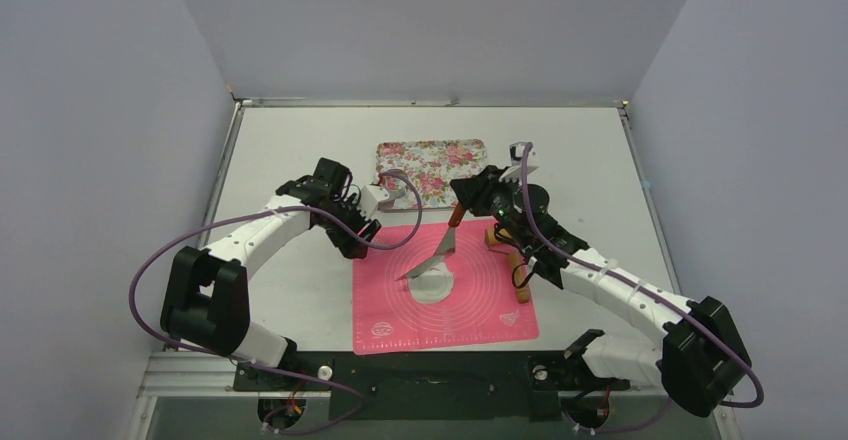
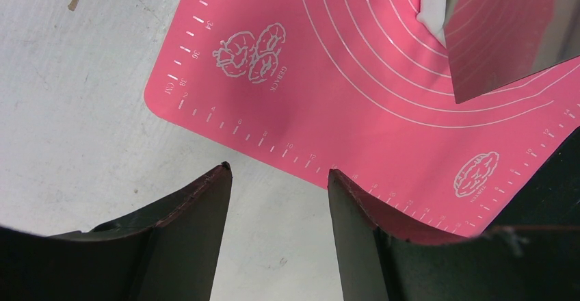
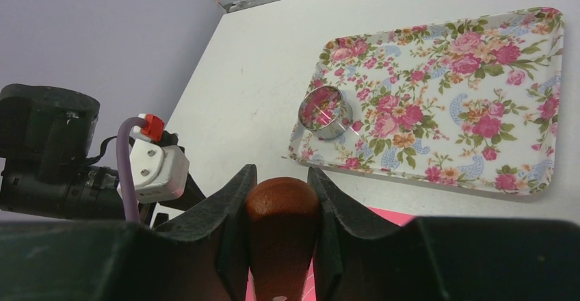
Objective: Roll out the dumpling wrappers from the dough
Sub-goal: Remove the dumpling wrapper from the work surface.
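Note:
The dough [image 1: 433, 284] lies as a flattened white patch on the pink mat [image 1: 480, 310]; its edge [image 2: 433, 1] shows in the left wrist view. My right gripper [image 1: 474, 196] [image 3: 282, 171] is shut on the brown wooden handle [image 3: 282, 208] of a metal scraper. The scraper's blade [image 1: 433, 253] [image 2: 506, 34] slants down onto the dough's far edge. My left gripper [image 1: 353, 239] [image 2: 278, 171] stands open and holds nothing, over the bare table just off the mat's far left corner. Dumpling wrappers are out of view.
A floral tray [image 1: 445, 165] [image 3: 472, 96] sits behind the mat with a metal ring cutter [image 3: 325, 112] on it. A wooden rolling pin [image 1: 508, 248] lies at the mat's right edge under my right arm. Walls enclose the table on three sides.

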You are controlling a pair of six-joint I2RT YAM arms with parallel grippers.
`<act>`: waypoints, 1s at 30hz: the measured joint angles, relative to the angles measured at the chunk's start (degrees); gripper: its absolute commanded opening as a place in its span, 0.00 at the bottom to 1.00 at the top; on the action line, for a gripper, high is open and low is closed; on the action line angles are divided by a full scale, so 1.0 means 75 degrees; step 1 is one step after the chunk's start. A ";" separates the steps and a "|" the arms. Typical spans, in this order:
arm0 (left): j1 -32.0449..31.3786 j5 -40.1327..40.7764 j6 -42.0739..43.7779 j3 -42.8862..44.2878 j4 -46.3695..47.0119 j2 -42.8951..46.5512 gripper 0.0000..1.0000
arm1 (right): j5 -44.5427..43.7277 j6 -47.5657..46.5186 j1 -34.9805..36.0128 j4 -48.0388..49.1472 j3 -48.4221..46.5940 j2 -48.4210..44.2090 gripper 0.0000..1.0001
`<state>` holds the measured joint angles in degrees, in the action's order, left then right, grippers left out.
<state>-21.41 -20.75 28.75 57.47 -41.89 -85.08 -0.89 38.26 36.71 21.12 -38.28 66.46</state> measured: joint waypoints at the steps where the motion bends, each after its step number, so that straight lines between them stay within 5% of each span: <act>1: 0.0000 0.0000 0.0000 0.0000 0.0000 0.0000 0.52 | 0.0029 -0.0020 -0.0006 -0.0070 -0.0064 0.0009 0.00; 19: 0.0000 -0.0003 0.0003 0.0000 0.0000 0.0000 0.52 | 0.0335 -0.0361 -0.0169 -0.0256 -0.0720 0.0172 0.00; 30: 0.0000 -0.0012 0.0000 0.0000 -0.0006 0.0012 0.52 | 0.0364 -0.0650 -0.0868 -0.1786 -0.0644 -0.1142 0.00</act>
<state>-21.41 -20.84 28.75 57.47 -41.93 -84.99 1.85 33.39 30.20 7.73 -43.11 57.89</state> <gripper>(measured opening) 0.520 0.273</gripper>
